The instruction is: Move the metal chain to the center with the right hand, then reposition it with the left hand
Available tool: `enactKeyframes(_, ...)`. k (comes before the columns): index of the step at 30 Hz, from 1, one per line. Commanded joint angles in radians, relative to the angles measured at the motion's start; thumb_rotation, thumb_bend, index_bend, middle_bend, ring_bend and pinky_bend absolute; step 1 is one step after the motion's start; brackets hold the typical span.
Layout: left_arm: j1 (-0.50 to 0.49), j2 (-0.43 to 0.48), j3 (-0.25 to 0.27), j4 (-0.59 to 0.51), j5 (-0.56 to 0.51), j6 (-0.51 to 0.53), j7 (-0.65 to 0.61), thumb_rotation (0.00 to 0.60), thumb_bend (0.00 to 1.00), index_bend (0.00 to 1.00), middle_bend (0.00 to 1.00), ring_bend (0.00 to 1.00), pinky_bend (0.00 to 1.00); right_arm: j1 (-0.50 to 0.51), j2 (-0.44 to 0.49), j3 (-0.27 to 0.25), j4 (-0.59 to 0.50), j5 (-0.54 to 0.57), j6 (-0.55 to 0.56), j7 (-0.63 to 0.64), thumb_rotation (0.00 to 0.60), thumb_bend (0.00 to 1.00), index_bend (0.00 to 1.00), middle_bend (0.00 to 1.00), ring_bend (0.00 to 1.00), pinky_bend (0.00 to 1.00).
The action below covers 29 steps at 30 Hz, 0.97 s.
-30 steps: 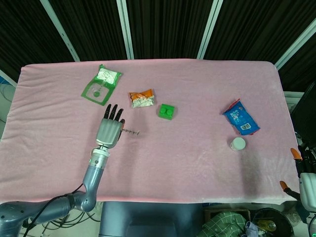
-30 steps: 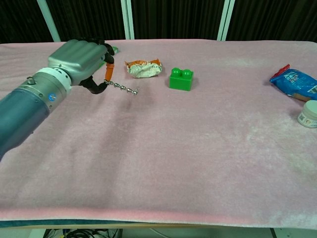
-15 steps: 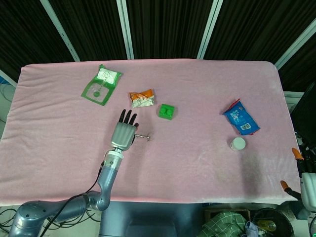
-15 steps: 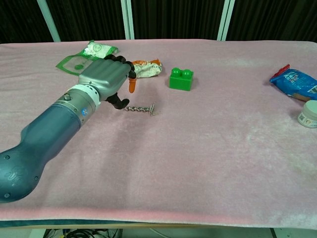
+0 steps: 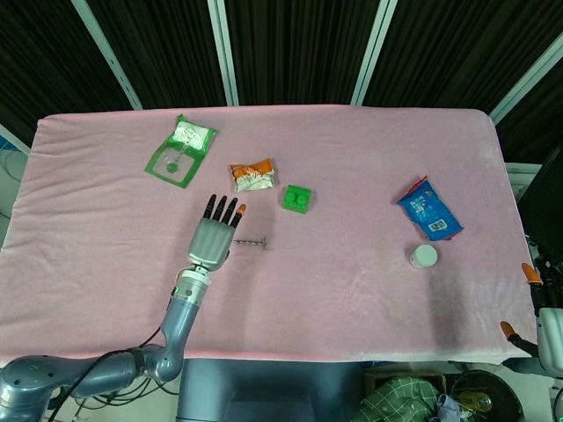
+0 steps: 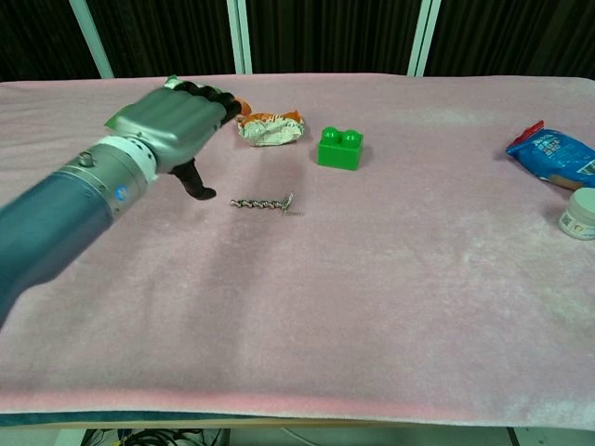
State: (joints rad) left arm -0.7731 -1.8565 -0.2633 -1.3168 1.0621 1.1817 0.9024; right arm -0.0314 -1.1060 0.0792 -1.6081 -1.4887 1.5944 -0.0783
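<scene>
At the left of the pink table cloth (image 5: 352, 290), a green packet (image 5: 180, 149) was noted near the far edge. The left hand (image 5: 212, 239) was observed raised just left of the metal chain (image 5: 253, 242), its fingers extended and apart, nothing held; thumb and chain were seen apart in the chest view. The chain was found lying flat on the cloth, left of centre. An orange-and-white wrapper (image 5: 252, 175) and a green brick (image 5: 297, 198) were recorded beyond it. A blue packet (image 5: 428, 210) and a white cap (image 5: 423, 256) were located towards the right. Only part of the right hand (image 5: 526, 299), with orange fingertips, was visible at the right edge; its finger state could not be determined.
</scene>
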Motion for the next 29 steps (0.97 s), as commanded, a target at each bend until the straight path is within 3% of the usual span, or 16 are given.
enactKeyframes(1,0.065,0.186,0.011,-0.211,0.017,0.094,0.086,0.600,0.18,0.11,0.04,0.00,0.00,0.000,0.000,0.001,0.002,0.005,-0.003,-0.001,0.600,0.10,0.00,0.00,0.00,0.18)
enactKeyframes(7,0.198,0.446,0.060,-0.484,0.079,0.204,0.017,0.600,0.18,0.13,0.04,0.00,0.00,0.004,-0.004,0.003,0.014,0.023,-0.019,-0.014,0.600,0.10,0.00,0.00,0.00,0.18)
enactKeyframes(14,0.422,0.719,0.218,-0.677,0.224,0.362,-0.194,0.600,0.18,0.13,0.05,0.00,0.00,0.012,-0.015,0.004,0.037,0.041,-0.044,-0.034,0.600,0.10,0.00,0.00,0.00,0.18)
enactKeyframes(18,0.536,0.794,0.299,-0.654,0.329,0.462,-0.345,0.600,0.18,0.13,0.05,0.00,0.00,0.014,-0.022,0.004,0.041,0.045,-0.047,-0.043,0.600,0.10,0.00,0.00,0.00,0.18)
enactKeyframes(22,0.616,0.819,0.359,-0.573,0.356,0.498,-0.469,0.600,0.18,0.13,0.05,0.00,0.00,0.013,-0.025,0.006,0.038,0.044,-0.041,-0.047,0.600,0.10,0.00,0.00,0.00,0.18)
enactKeyframes(29,0.660,0.795,0.362,-0.424,0.326,0.471,-0.649,0.600,0.18,0.11,0.04,0.00,0.00,0.010,-0.024,0.005,0.033,0.040,-0.034,-0.048,0.600,0.10,0.00,0.00,0.00,0.18)
